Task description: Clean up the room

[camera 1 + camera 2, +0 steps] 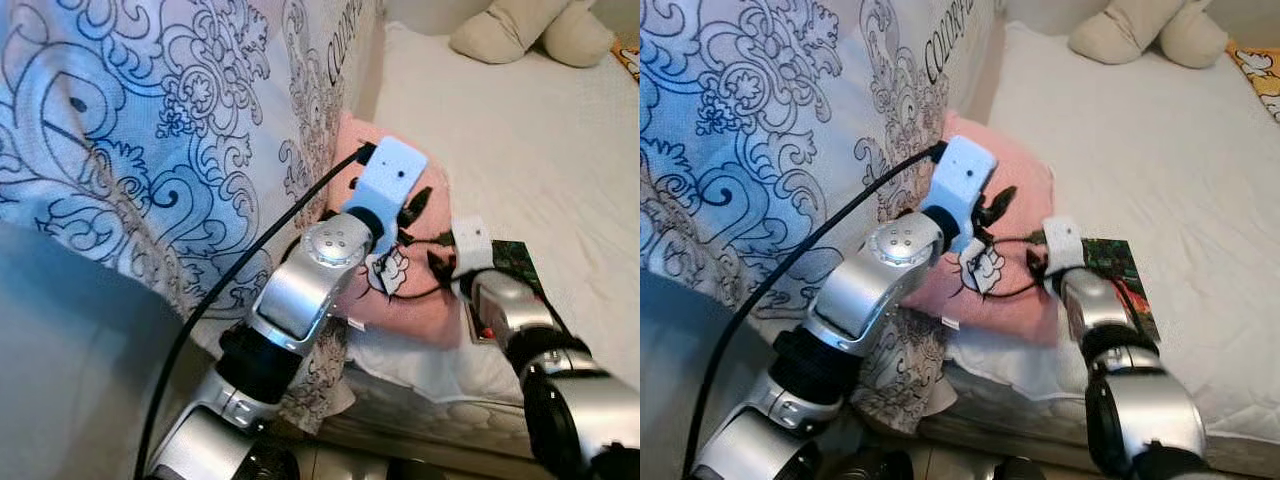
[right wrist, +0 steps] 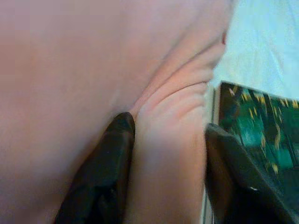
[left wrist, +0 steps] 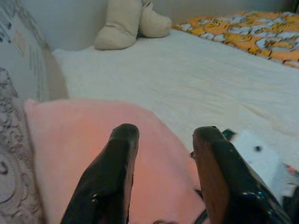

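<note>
A pink pillow lies on the bed near its front edge, against the large blue-and-white patterned cushion along the left side. It is soft and plump, with a black line drawing on its top. Its right edge is bunched into folds, a ridge of cloth standing between the right end effector's two black fingers. A dark green printed booklet lies flat on the bed just beside the pillow's right edge, close to the front edge.
</note>
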Robot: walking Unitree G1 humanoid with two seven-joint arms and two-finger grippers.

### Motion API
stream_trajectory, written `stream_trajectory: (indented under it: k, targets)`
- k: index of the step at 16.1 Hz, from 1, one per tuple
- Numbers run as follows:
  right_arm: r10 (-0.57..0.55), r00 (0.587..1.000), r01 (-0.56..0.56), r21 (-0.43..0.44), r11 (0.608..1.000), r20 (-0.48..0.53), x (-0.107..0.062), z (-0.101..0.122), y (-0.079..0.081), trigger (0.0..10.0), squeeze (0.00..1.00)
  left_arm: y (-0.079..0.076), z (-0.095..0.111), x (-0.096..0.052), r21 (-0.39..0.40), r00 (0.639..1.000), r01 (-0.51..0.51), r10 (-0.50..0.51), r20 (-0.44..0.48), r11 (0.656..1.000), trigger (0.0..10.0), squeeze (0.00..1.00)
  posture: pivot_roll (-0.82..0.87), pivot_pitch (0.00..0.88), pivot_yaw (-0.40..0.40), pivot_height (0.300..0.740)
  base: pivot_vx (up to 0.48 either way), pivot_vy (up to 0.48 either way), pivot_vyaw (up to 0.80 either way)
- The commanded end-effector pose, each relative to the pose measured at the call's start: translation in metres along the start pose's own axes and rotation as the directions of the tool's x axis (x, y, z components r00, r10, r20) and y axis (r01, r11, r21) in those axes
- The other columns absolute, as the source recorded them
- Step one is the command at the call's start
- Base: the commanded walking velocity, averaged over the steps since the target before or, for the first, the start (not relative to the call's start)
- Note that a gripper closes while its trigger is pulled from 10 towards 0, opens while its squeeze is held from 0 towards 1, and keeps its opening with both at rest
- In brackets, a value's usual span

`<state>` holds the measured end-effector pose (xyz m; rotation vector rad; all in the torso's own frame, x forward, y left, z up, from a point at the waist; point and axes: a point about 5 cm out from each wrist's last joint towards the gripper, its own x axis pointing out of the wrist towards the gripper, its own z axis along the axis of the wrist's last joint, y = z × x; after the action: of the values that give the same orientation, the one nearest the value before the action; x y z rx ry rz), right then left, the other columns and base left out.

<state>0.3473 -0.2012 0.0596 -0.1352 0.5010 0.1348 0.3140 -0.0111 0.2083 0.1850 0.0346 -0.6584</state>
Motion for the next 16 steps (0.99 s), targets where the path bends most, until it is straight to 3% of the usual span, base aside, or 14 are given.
stream_trajectory:
  k: [1,5,10,12,14,16]
  targets:
    - [-0.006,1.000,0.006,-0.002,1.000,-0.009,-0.001,-0.005,0.000,10.0,1.00,-0.001,-0.002,-0.002,0.007,1.000,-0.002,0.002,-0.017,1.000,10.0,1.00,-0.08,0.033,-0.007,0.740,0.000,0.000,0.00]
    - [-0.005,0.997,0.007,0.034,0.999,-0.080,-0.006,-0.038,0.010,10.0,1.00,0.003,-0.006,-0.004,0.046,0.999,-0.020,0.021,-0.027,0.999,10.0,1.00,-0.09,0.030,-0.004,0.740,0.000,0.000,0.00]
    - [-0.152,0.982,0.151,0.017,0.988,0.115,-0.020,-0.028,0.024,10.0,1.00,0.015,-0.013,-0.007,0.132,0.999,-0.051,0.049,0.018,0.990,10.0,1.00,-0.10,0.007,-0.006,0.740,0.000,0.000,0.00]
    - [-0.247,0.949,0.238,0.066,0.969,0.198,-0.032,-0.027,0.022,10.0,1.00,0.024,-0.018,-0.013,0.118,0.996,-0.076,0.070,0.050,0.990,10.0,1.00,-0.10,0.000,-0.003,0.740,0.000,0.000,0.00]
    - [-0.335,0.878,0.314,0.116,0.942,0.341,-0.047,-0.014,0.017,10.0,1.00,0.030,-0.017,-0.019,0.095,0.992,-0.089,0.079,0.101,0.991,10.0,1.00,-0.11,0.000,0.001,0.740,0.000,0.000,0.00]
    - [-0.379,0.839,0.339,0.171,0.925,0.389,-0.056,-0.007,0.015,10.0,1.00,0.032,-0.016,-0.021,0.101,0.985,-0.106,0.091,0.145,0.989,10.0,1.00,-0.11,0.000,0.005,0.740,0.000,0.000,0.00]
